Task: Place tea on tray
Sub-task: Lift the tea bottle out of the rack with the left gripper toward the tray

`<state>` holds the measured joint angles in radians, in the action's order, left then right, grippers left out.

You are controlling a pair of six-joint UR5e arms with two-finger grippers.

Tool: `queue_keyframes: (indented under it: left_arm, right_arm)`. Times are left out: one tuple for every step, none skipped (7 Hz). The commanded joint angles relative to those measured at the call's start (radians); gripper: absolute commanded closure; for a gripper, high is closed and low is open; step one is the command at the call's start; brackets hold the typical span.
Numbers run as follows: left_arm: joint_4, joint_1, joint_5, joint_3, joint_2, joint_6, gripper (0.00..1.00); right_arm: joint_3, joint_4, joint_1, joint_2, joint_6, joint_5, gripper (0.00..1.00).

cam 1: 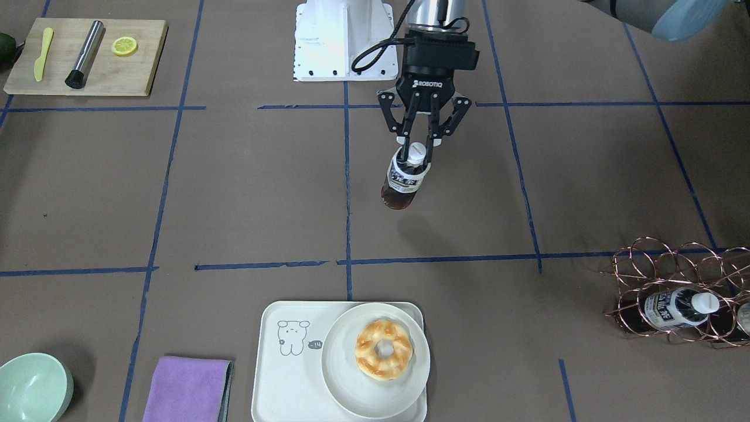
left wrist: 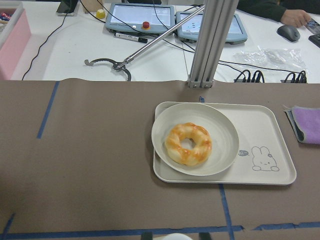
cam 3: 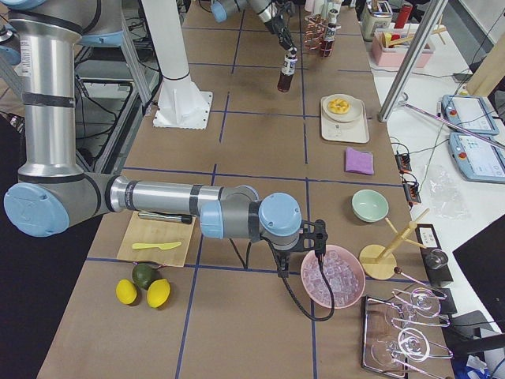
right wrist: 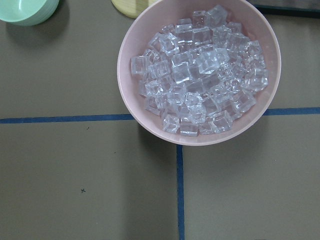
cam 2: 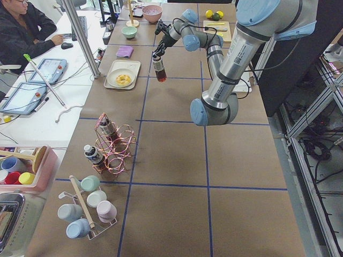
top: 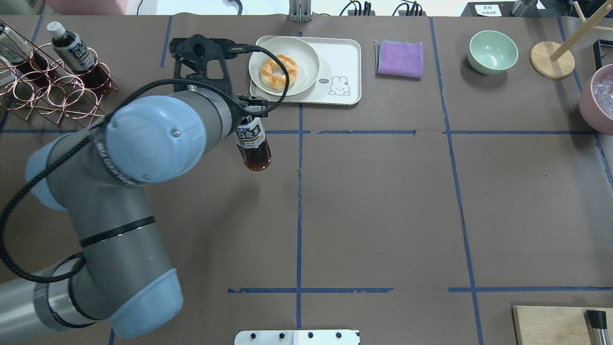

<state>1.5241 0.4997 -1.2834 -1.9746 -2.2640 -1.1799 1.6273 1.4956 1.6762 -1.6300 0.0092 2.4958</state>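
Left gripper (cam 1: 416, 153) is clamped on the tea (cam 1: 403, 183) at the neck under the cap, so the bottle hangs roughly upright with its base free to land flat. Tea is airborne. Tray (cam 1: 281, 387) sits at 6 o'clock in the front view, well apart. Plate (cam 1: 340, 381) fills the tray's 3 o'clock half, so the bear side is the likely drop spot. Right gripper (cam 3: 314, 237) is over the ice bowl (right wrist: 123, 75); its fingers are apart.

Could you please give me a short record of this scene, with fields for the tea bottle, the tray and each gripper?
tea bottle: held by its neck, clear of the table, not yet at the tray
left gripper: shut on the tea bottle
tray: carries a plate with a doughnut; the half with the drawing is bare
right gripper: by the bowl of ice; open
step left: set the tea bottle on the tray
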Motion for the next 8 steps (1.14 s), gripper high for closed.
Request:
queue_keyframes:
  left_arm:
    - [0.007, -0.035, 0.035, 0.106, -0.09, -0.033, 1.0]
    - [0.008, -0.044, 0.039, 0.149, -0.124, -0.038, 1.0]
    - [0.011, -0.046, 0.039, 0.19, -0.15, -0.044, 1.0]
    - [0.017, -0.049, 0.039, 0.201, -0.158, -0.055, 1.0]
    - [0.018, -0.05, 0.039, 0.2, -0.157, -0.055, 1.0]
    - [0.018, -0.05, 0.039, 0.198, -0.154, -0.053, 1.0]
    - [0.016, -0.05, 0.039, 0.198, -0.149, -0.053, 1.0]
    - [0.018, -0.053, 0.039, 0.198, -0.149, -0.053, 1.0]
  right_arm:
    - [-0.001, 0.0, 0.0, -0.001, 0.0, 0.0, 0.0]
    - [-0.001, 0.0, 0.0, -0.001, -0.002, 0.0, 0.0]
    - [-0.001, 0.0, 0.0, -0.001, -0.002, 0.0, 0.0]
    - [-0.001, -0.002, 0.0, -0.001, -0.002, 0.0, 0.0]
    - [-0.001, -0.002, 0.0, -0.001, -0.002, 0.0, 0.0]
    - [-0.001, -0.002, 0.0, -0.001, -0.002, 0.0, 0.0]
    - [-0.001, 0.0, 0.0, -0.001, 0.0, 0.0, 0.0]
    - [-0.001, -0.002, 0.0, -0.001, 0.0, 0.0, 0.0]
